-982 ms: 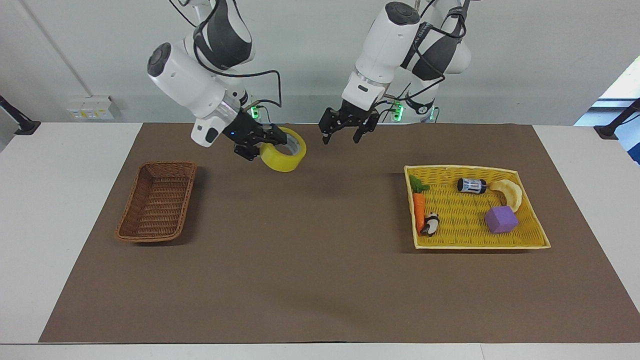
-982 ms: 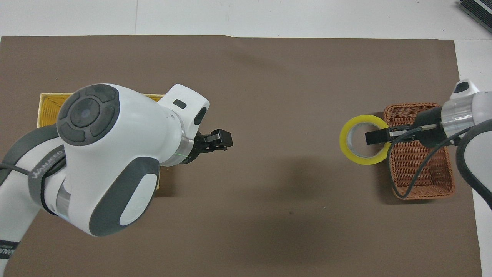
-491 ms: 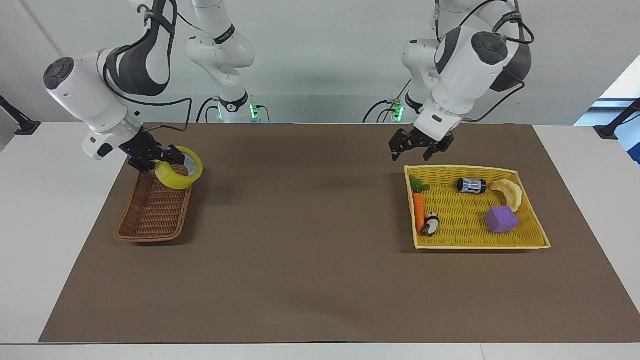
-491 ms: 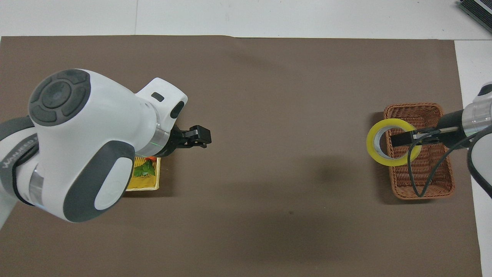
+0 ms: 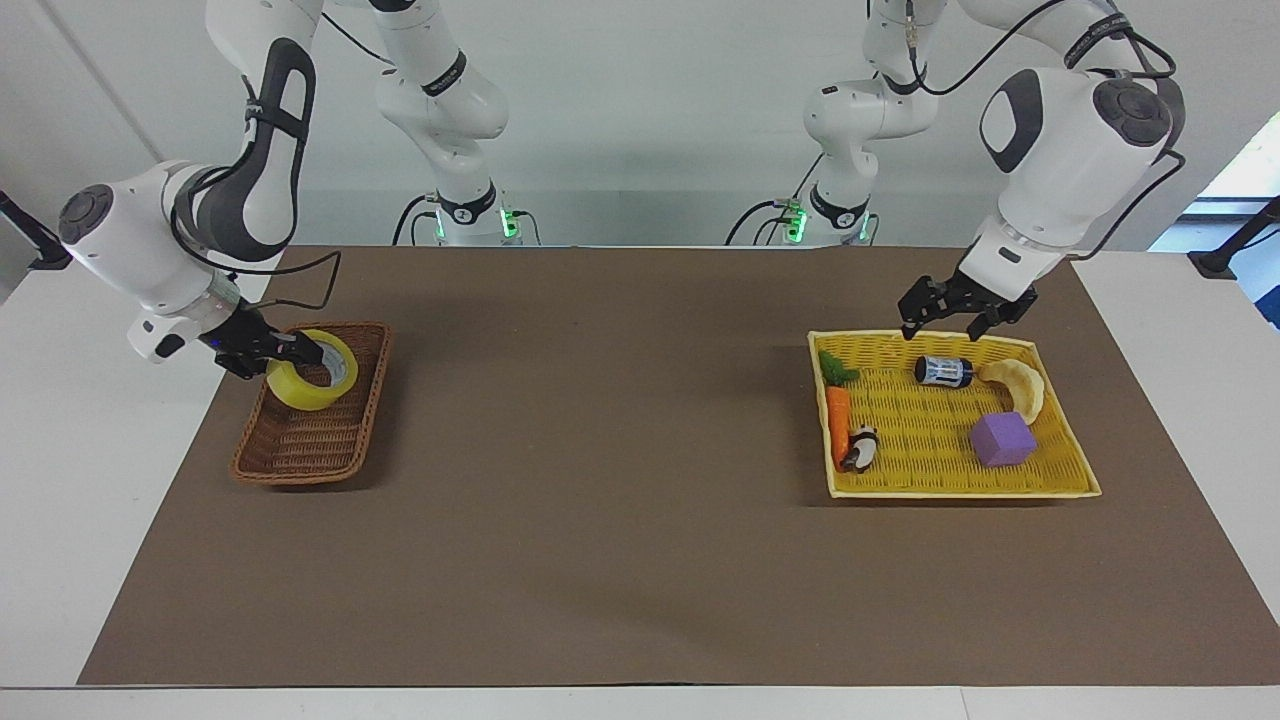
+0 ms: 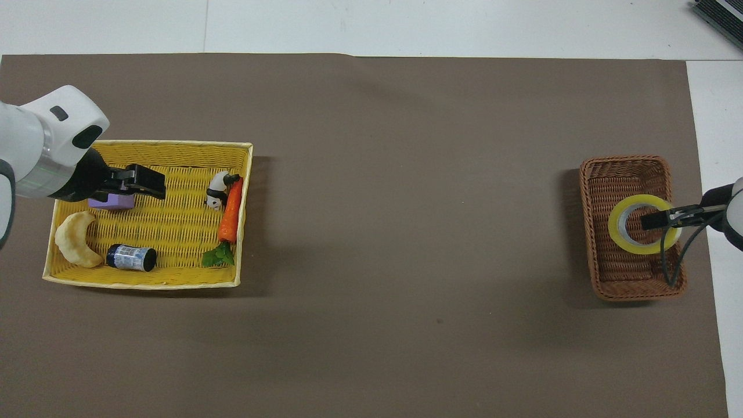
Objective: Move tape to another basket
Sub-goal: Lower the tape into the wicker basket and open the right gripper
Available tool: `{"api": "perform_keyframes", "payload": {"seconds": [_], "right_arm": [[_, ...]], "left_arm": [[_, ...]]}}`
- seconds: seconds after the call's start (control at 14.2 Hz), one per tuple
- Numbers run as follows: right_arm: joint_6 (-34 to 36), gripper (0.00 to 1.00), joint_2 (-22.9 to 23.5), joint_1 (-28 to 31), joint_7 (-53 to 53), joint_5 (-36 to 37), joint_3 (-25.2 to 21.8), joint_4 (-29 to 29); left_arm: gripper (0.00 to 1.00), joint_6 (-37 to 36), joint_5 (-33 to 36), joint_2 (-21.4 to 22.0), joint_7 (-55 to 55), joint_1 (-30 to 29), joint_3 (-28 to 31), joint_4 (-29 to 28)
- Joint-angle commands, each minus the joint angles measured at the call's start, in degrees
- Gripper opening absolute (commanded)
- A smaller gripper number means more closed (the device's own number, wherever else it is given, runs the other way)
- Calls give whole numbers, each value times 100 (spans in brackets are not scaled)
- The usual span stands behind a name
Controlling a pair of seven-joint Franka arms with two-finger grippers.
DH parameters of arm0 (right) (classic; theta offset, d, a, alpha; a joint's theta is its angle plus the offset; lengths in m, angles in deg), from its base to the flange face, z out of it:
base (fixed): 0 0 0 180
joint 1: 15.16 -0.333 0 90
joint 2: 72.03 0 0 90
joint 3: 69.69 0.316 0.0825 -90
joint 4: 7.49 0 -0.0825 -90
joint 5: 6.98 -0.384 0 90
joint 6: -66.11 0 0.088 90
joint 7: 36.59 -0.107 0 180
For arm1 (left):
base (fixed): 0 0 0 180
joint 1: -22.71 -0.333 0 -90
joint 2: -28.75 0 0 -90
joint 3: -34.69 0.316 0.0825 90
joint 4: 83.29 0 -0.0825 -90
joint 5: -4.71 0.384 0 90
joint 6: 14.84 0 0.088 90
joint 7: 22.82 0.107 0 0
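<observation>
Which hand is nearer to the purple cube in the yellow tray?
Left. The left hand hangs open over the yellow woven tray that holds the purple cube. The right hand, at the table's other end, holds the yellow tape roll.

Nothing readable here, honestly. The little dark bottle (image 5: 943,371) lying in the yellow tray (image 5: 1060,490) has a white label with print on it, but it's way too small to read.

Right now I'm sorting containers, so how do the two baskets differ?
The brown wicker basket is narrow and deep with sloping sides; the yellow tray basket is wide, flat and shallow. The brown one has only the tape over it; the yellow one holds several small items. Both are woven, rectangular and rest on the brown mat.
</observation>
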Motion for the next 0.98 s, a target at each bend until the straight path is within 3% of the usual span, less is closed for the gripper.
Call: {"api": "perform_keyframes", "payload": {"seconds": [0.0,0.42,0.49,0.56,0.63,0.7,0.91], "right_arm": [[-223,0,85,153,37,6,106,40],[-311,2,269,170,19,5,106,66],[-381,12,288,179,28,5,106,66],[-399,33,297,179,28,5,106,66],[-399,62,297,179,28,5,106,66],[-408,99,297,179,19,5,106,66],[-321,100,305,197,28,-3,106,14]], "left_arm": [[100,-499,225,33,275,-151,-56,389],[100,-2003,180,-238,301,-196,-39,1638],[100,-1926,172,-231,301,-195,-39,1675],[100,-1838,163,-205,275,-195,-39,1597],[100,-1811,154,-170,205,-204,-39,1552],[100,-1794,163,-169,213,-204,-39,1561],[100,-1697,163,5,249,-195,-39,1596]]}}
